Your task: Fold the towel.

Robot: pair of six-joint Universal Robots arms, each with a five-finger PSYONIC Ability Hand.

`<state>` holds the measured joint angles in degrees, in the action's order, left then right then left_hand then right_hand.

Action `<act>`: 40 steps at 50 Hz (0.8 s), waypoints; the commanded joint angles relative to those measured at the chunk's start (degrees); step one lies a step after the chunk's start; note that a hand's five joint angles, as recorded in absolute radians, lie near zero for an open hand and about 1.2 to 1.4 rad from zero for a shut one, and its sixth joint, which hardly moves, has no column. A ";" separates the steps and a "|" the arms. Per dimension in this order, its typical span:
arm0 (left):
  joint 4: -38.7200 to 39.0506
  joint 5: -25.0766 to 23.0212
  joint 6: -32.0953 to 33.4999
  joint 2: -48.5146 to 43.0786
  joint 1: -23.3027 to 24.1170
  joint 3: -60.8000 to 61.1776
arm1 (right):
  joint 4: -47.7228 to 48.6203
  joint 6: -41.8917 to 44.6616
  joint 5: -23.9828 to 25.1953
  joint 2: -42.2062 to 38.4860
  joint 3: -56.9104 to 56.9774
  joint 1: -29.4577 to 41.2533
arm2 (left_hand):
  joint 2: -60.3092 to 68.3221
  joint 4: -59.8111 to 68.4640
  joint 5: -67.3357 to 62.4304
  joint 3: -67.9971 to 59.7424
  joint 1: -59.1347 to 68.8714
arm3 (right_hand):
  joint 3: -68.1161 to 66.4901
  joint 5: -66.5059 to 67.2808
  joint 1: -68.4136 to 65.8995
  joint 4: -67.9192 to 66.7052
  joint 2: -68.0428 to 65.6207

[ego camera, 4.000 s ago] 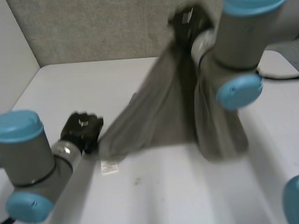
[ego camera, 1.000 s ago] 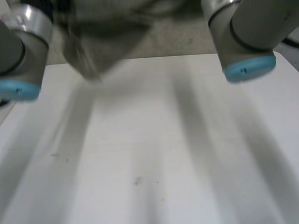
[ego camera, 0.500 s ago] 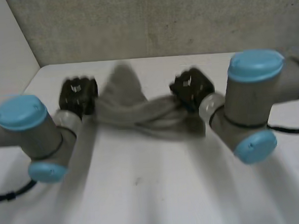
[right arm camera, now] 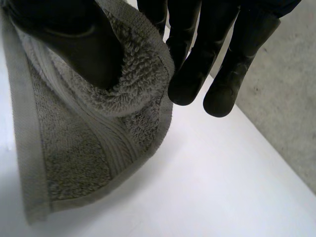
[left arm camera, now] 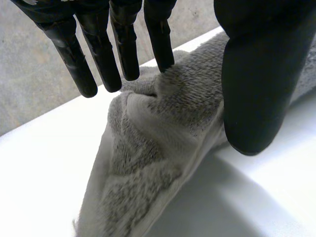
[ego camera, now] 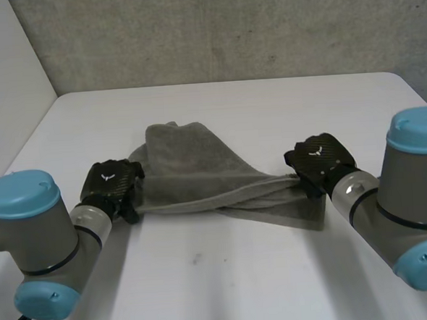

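White bench (ego camera: 228,275) carries one grey towel (ego camera: 192,172), bunched across its middle. Two hands pinch it between thumb and fingers: left hand (ego camera: 112,182) at one end, right hand (ego camera: 316,159) at the opposite corner.

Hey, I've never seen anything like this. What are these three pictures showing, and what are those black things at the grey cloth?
This is a robot with two arms at a white table, and the black parts are its hands. The wide picture looks down from a camera between and behind the arms. The two close-ups come from a camera on each wrist, looking along the palm. The grey cloth is a towel, lying rumpled across the table. The left robot hand pinches one end between thumb and fingers. The right robot hand pinches the other end, where the towel's edge curls over its thumb. The job is to fold the towel.
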<state>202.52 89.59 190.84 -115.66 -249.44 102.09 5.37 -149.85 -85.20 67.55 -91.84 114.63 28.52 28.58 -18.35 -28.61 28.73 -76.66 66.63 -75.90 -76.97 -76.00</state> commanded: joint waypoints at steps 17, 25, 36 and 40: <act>0.33 4.63 -0.65 8.43 0.19 8.30 | 5.97 -2.81 0.12 -1.10 -6.69 -1.60 | 6.92 6.86 -7.10 -6.84 6.72 | -3.34 3.37 -4.10 -3.03 -4.00; -0.20 4.54 -0.30 10.63 0.98 9.62 | 6.50 -2.28 0.12 -1.98 -6.69 -1.78 | 11.80 11.74 -11.98 -11.71 11.59 | -3.34 3.37 -4.10 -3.03 -4.00; -2.74 4.10 0.06 5.28 1.06 8.04 | 6.50 -2.11 0.03 -2.60 -6.69 -1.78 | 10.62 10.56 -10.80 -10.54 10.42 | -3.34 3.37 -4.10 -3.03 -4.00; -2.30 4.10 0.06 4.30 1.06 7.51 | 6.50 -2.11 0.12 -2.77 -6.69 -1.60 | 10.45 10.40 -10.63 -10.37 10.25 | -3.34 3.37 -4.10 -3.03 -4.00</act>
<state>199.81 93.73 190.92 -109.99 -248.36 110.37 11.88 -151.96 -85.14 64.89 -98.53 112.89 34.59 34.63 -24.40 -34.64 34.64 -76.66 66.64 -75.91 -76.98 -76.00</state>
